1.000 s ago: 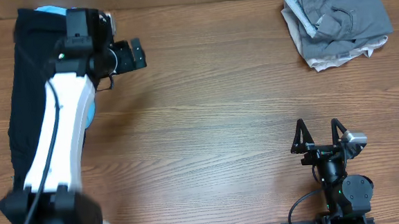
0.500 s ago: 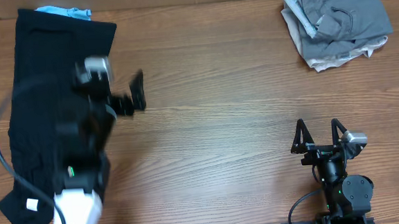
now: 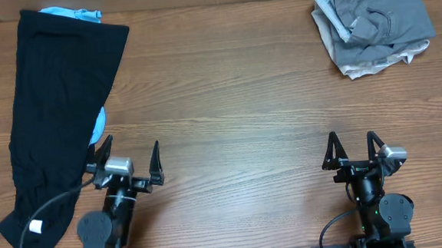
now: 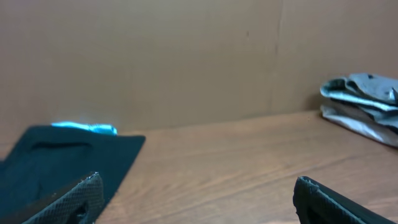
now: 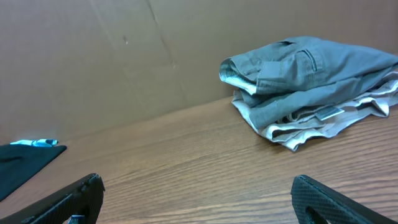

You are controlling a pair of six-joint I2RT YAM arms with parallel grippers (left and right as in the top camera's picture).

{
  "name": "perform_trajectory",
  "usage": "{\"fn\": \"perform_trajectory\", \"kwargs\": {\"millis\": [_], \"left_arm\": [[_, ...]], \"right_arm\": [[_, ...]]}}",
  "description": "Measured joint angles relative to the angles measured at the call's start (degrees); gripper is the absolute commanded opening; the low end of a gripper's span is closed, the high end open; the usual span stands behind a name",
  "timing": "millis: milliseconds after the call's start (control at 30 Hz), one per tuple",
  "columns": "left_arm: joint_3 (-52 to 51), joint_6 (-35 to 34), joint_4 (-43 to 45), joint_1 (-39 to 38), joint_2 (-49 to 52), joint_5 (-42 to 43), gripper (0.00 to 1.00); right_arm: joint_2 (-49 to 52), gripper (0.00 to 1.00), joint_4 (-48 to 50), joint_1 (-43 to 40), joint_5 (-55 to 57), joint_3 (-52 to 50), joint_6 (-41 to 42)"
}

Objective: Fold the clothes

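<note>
Left gripper (image 3: 129, 155) and right gripper (image 3: 351, 141) gape empty; trousers (image 3: 59, 111) (long, limp) may bunch if pinched one-handed.

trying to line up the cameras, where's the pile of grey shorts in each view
Overhead: grey shorts in the top right corner of the picture.
Left wrist: the shorts at the far right edge, partly cut off.
Right wrist: the shorts in the upper right, large.
Shared landmark: black trousers, on the left in all three views.

One trousers (image 3: 59, 111), two shorts (image 3: 379, 14) (image 3: 367, 66), two claws (image 3: 130, 149) (image 3: 352, 139)
</note>
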Motion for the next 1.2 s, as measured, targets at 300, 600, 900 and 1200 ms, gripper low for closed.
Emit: {"fn": "perform_trajectory", "kwargs": {"millis": [300, 600, 900, 1200], "left_arm": [[-3.93, 0.13, -6.60, 0.00, -9.62, -2.36, 1.00], [-4.26, 1.07, -16.02, 0.00, -13.62, -4.31, 1.00], [-4.26, 1.22, -16.04, 0.00, -13.64, -4.63, 1.00], [-4.26, 1.22, -16.04, 0.00, -13.64, -4.66, 1.00]], "right_arm": [[-0.04, 1.00, -0.07, 0.02, 0.00, 0.00, 0.11], [-0.04, 1.00, -0.07, 0.00, -0.02, 0.00, 0.11], [-0.04, 1.00, -0.02, 0.00, -0.02, 0.00, 0.13], [-0.04, 1.00, -0.07, 0.00, 0.00, 0.00, 0.13]]}}
